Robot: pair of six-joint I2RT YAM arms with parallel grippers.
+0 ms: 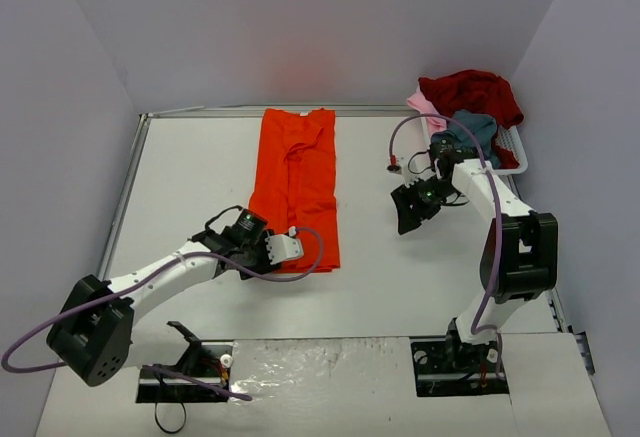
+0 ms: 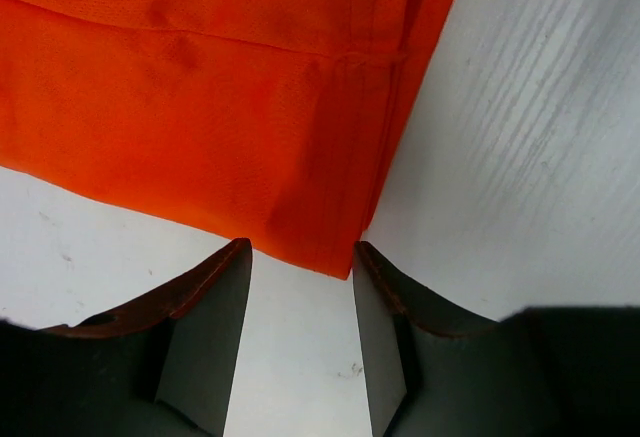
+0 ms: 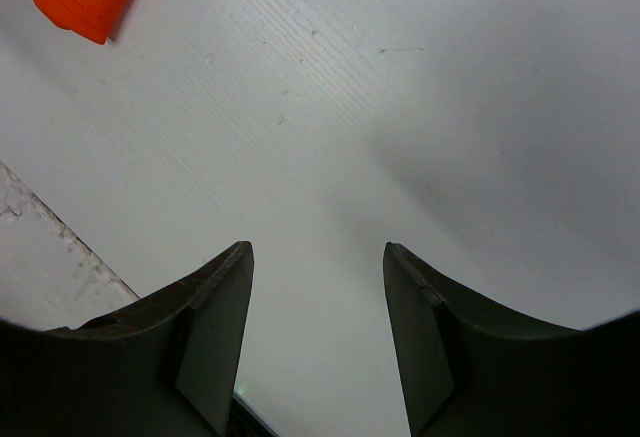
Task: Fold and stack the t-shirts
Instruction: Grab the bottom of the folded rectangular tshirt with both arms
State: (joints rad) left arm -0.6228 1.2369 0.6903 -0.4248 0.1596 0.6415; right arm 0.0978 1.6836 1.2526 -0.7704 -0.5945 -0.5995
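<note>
One t-shirt (image 2: 200, 107), corner before left end effector (image 2: 301, 249)

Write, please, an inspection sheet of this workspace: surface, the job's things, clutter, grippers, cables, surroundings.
Surface: white table, with a shiny patch between the arm bases.
Job's things: orange shirt lies flat as a long folded strip in the middle; dark red shirt, grey-blue shirt and pink shirt are heaped in the white basket at the back right.
Clutter: nothing seen.
Grippers: left gripper open, at the near corner of the orange shirt, not gripping it; right gripper open over the table, empty.
Cables: a purple cable runs along each arm.
Surroundings: plain pale walls on three sides.
</note>
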